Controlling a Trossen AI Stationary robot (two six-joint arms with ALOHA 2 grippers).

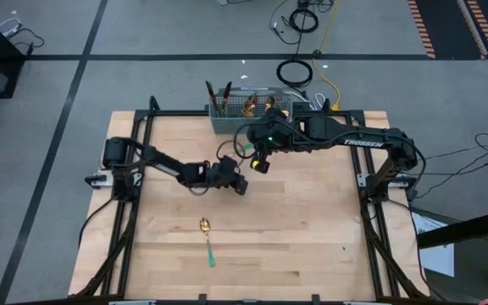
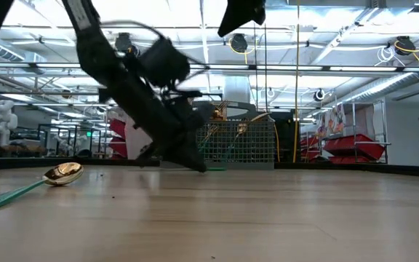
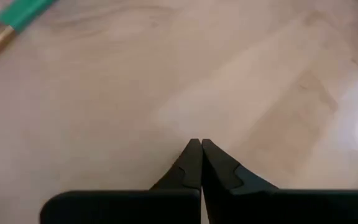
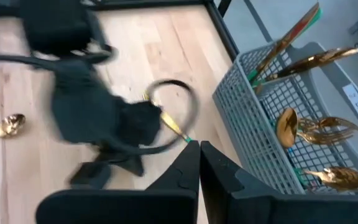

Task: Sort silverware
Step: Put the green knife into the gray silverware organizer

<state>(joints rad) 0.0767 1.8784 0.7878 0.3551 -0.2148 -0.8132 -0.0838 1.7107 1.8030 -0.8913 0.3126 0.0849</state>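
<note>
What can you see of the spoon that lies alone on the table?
The spoon has a shiny gold-coloured bowl and a slim teal-green handle. It lies flat on the bare wooden table, in its near half, with the bowl toward the basket side. Nothing touches it; both grippers are farther back.

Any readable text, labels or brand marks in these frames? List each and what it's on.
"TROSSEN", white letters on the dark forearm of the right arm, high view.
White label with dark print beside the grey wire-mesh basket, right wrist view: "DISH RACK".
Red bins and signs in the room behind, low view: too small to read.
Nothing else legible.
</note>
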